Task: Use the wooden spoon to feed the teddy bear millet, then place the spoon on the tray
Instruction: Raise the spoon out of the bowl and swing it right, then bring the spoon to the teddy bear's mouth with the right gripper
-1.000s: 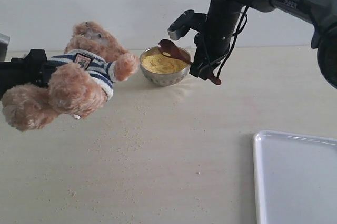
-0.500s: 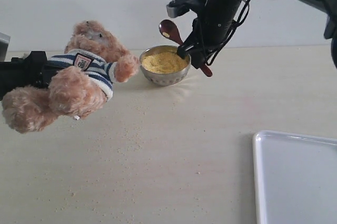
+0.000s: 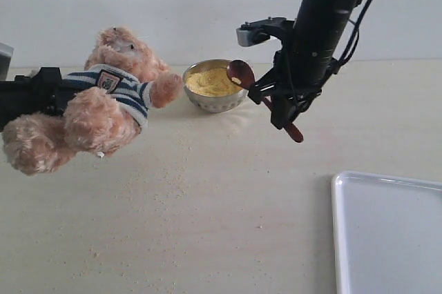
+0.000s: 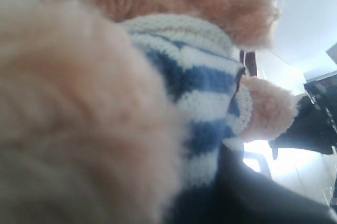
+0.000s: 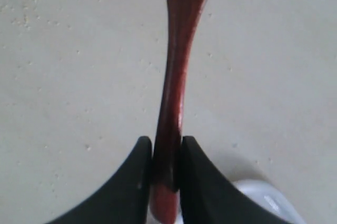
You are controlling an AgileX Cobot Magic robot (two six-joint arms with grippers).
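My right pincer [image 3: 280, 104] gripped the wooden spoon [image 3: 241, 73] mid-frame, bowl end pointing up-left across the millet [image 3: 210, 81] toward the teddy bear [image 3: 103, 101], which my left pincer [image 3: 43, 92] held clenched above the worktop [image 3: 207, 204] at frame left.

Right arm [image 3: 324, 25] angled down, fingers [image 5: 134, 182] pinching wooden spoon [image 5: 176, 77], left arm [image 3: 27, 97] level, clasping teddy bear [image 3: 97, 111].

Fluffy light-brown plush teddy bear [image 3: 90, 118] in knitted navy-and-white striped shirt [image 3: 128, 94]; glossy reddish-brown wooden spoon [image 3: 240, 73]; shiny round metal bowl [image 3: 214, 103]; smooth white rectangular tray [image 3: 387, 239]; matt beige counter [image 3: 228, 190].
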